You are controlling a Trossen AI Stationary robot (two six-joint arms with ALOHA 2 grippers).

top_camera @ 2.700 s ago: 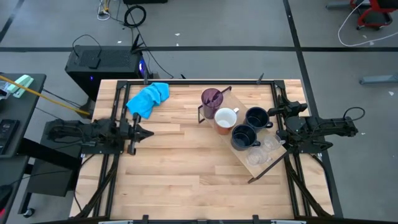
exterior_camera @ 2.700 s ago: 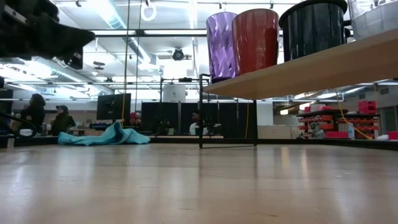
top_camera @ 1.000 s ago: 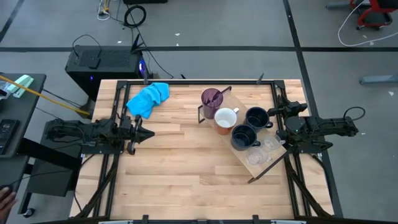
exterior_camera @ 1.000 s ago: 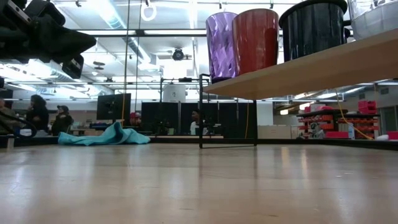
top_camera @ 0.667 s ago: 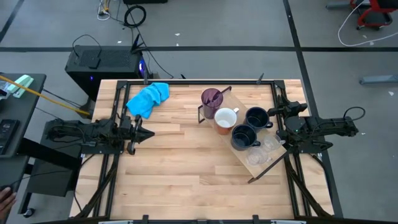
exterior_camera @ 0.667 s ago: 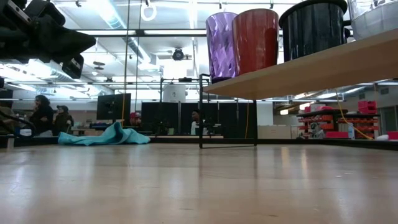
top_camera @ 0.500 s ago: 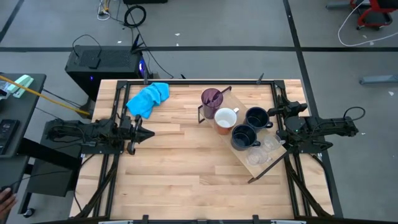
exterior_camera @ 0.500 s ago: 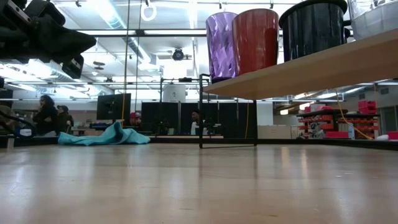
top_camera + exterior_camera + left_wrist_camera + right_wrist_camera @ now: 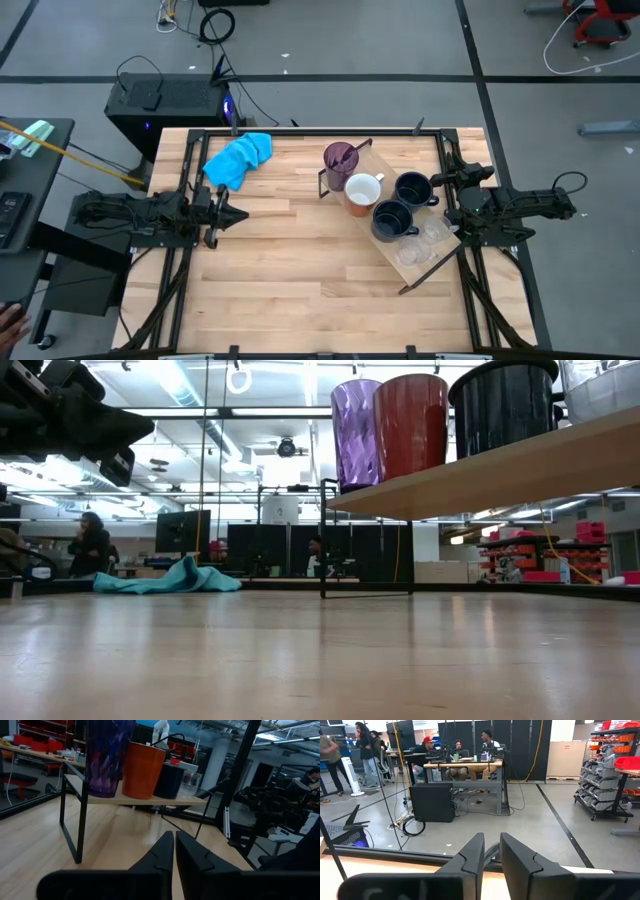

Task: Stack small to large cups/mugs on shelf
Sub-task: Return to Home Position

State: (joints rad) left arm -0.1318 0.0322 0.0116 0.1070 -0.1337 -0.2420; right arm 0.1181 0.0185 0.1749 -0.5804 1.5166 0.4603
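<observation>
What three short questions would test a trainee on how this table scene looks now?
1. How many dark navy handled mugs stand on the light wooden shelf board?
2. True or false: the bright blue cloth lies on the shelf.
3. Which cup stands at the shelf end nearest the cloth?
A. the tall purple translucent tumbler
B. a small clear glass
C. a dark mug

Key: 1. two; 2. false, it lies on the tabletop, apart from the shelf; 3. A.
</observation>
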